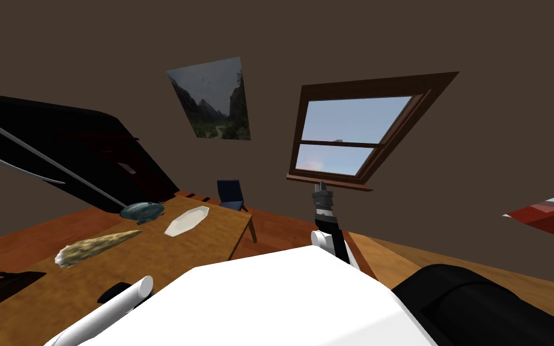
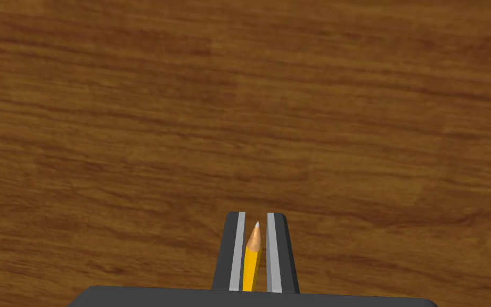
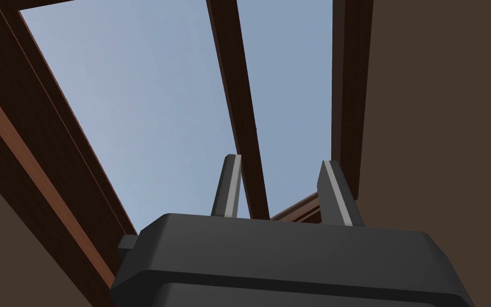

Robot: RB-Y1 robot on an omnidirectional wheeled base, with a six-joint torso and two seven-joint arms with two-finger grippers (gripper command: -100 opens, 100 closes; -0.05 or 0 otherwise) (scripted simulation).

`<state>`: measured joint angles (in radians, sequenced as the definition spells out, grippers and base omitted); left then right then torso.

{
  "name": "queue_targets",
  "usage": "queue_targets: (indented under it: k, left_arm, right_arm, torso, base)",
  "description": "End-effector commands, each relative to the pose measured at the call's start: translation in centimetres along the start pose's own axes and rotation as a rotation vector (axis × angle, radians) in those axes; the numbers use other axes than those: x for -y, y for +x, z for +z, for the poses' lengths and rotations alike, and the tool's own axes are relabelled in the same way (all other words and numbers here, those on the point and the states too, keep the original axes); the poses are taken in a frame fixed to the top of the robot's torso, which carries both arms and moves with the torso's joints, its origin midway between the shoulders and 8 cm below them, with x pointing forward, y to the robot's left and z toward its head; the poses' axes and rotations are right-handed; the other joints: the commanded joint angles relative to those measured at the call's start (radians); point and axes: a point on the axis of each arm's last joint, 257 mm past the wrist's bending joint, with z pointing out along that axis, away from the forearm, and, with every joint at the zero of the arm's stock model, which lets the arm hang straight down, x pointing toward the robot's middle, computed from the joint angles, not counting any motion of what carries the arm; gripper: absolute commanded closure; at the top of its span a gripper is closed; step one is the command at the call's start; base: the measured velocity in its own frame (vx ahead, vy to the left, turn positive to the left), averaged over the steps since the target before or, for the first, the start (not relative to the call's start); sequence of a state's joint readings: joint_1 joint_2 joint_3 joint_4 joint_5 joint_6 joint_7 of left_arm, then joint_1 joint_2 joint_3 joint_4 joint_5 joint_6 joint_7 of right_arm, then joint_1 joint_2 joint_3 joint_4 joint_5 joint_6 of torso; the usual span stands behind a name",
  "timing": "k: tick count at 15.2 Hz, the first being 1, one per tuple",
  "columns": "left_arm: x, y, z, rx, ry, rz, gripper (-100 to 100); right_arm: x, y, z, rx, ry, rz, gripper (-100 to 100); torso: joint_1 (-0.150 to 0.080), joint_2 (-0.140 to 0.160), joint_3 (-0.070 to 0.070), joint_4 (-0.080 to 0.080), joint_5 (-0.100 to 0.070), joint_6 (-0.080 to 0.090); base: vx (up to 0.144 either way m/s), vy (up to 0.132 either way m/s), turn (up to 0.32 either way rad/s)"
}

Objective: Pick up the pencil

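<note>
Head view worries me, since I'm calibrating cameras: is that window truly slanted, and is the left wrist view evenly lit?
Head view: window and wall picture splay apart, the wide lens's slant. Left wrist view: even light, no glare on the table or the pencil in the left pincer.

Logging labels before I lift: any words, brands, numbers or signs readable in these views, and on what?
None can be read.
The yellow pencil shows no print on its visible part.
The wall picture is a mountain scene without lettering.
The white dish is plain.
</note>
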<state>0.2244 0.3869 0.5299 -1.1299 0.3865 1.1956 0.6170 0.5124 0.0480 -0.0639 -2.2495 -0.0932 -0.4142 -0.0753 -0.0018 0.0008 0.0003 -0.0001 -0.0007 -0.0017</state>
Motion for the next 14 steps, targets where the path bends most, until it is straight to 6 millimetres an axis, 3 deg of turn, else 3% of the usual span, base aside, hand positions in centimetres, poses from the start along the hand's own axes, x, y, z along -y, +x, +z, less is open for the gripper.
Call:
queue_targets:
  k: [1, 13, 14]
  left_arm:
    - [0.7, 0.8, -0.2, 0.007, 0.001, 0.001, 100]
    - [2.0, 5.8, -1.9, 0.003, -0.021, 0.013, 100]
    - [2.0, 5.1, -1.7, 0.002, -0.013, 0.010, 100]
  right_arm:
    - [0.0, 0.0, 0.0, 0.000, 0.000, 0.000, 0]
    - [0.0, 0.0, 0.0, 0.000, 0.000, 0.000, 0]
    - [0.0, 0.0, 0.0, 0.000, 0.000, 0.000, 0]
  torso:
    - [0.000, 0.000, 0.000, 0.000, 0.000, 0.000]
    - [0.000, -0.001, -0.001, 0.000, 0.000, -0.001]
    - [0.000, -0.001, -0.001, 0.000, 0.001, 0.000]
  base:
    - [-0.067, -0.016, 0.015]
    - [-0.055, -0.015, 0.012]
    - [-0.032, -0.010, -0.001]
